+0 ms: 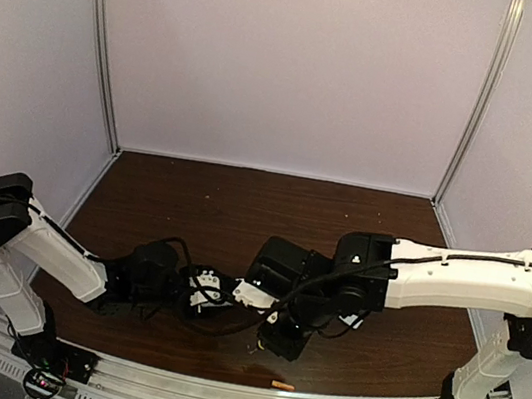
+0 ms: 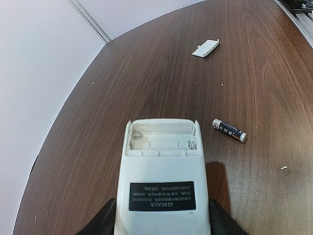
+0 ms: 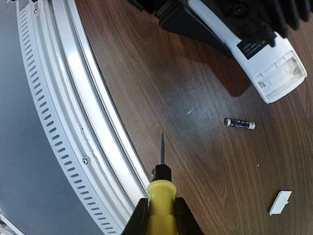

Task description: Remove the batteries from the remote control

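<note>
My left gripper (image 2: 161,219) is shut on the remote control (image 2: 161,181), which lies plain white back up with a dark label. Its battery bay (image 2: 161,138) stands uncovered with nothing inside but the springs. A dark battery (image 2: 229,130) lies on the table just right of the remote, also seen as the dark battery (image 3: 239,123) from the right wrist. An orange-copper battery (image 1: 283,386) rests by the table's near edge. My right gripper (image 3: 160,215) is shut on a yellow-handled screwdriver (image 3: 161,203), its tip over bare wood, apart from the remote control (image 3: 266,63).
A small white plastic chip (image 2: 205,48) lies farther out on the dark wooden table (image 2: 146,73). The metal rail (image 3: 73,112) of the near edge runs close beside the screwdriver. In the top view both arms meet near the table's front centre (image 1: 249,303).
</note>
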`<action>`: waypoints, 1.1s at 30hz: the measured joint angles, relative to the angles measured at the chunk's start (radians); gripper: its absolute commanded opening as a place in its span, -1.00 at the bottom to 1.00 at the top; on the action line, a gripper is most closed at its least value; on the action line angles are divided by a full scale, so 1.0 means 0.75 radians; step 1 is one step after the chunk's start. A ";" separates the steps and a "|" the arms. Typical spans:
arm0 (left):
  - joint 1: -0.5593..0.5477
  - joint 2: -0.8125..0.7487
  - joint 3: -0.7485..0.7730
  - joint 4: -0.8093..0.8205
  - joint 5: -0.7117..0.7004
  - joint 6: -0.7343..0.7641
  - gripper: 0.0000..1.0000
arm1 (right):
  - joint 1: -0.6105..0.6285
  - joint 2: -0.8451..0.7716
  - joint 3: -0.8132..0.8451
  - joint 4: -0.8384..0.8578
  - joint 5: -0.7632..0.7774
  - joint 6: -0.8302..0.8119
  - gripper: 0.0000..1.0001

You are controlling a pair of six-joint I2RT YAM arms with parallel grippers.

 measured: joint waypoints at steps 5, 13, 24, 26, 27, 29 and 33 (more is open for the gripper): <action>0.001 -0.009 -0.001 0.006 0.001 -0.006 -1.00 | -0.001 -0.058 0.000 -0.001 0.051 0.022 -1.00; 0.004 -0.027 -0.002 0.011 -0.023 -0.034 -1.00 | -0.018 -0.170 0.000 0.001 0.212 0.086 -1.00; 0.021 -0.063 -0.028 0.081 -0.120 -0.071 -1.00 | -0.059 -0.345 -0.045 0.056 0.472 0.153 -1.00; 0.025 -0.064 -0.034 0.094 -0.142 -0.079 -1.00 | -0.062 -0.376 -0.075 0.082 0.522 0.154 -1.00; 0.028 -0.067 -0.042 0.105 -0.157 -0.084 -1.00 | -0.064 -0.398 -0.106 0.113 0.559 0.155 -1.00; 0.037 -0.078 -0.056 0.115 -0.180 -0.095 -1.00 | -0.071 -0.432 -0.157 0.158 0.609 0.153 -1.00; 0.056 -0.100 -0.073 0.139 -0.217 -0.116 -1.00 | -0.108 -0.512 -0.281 0.280 0.701 0.143 -1.00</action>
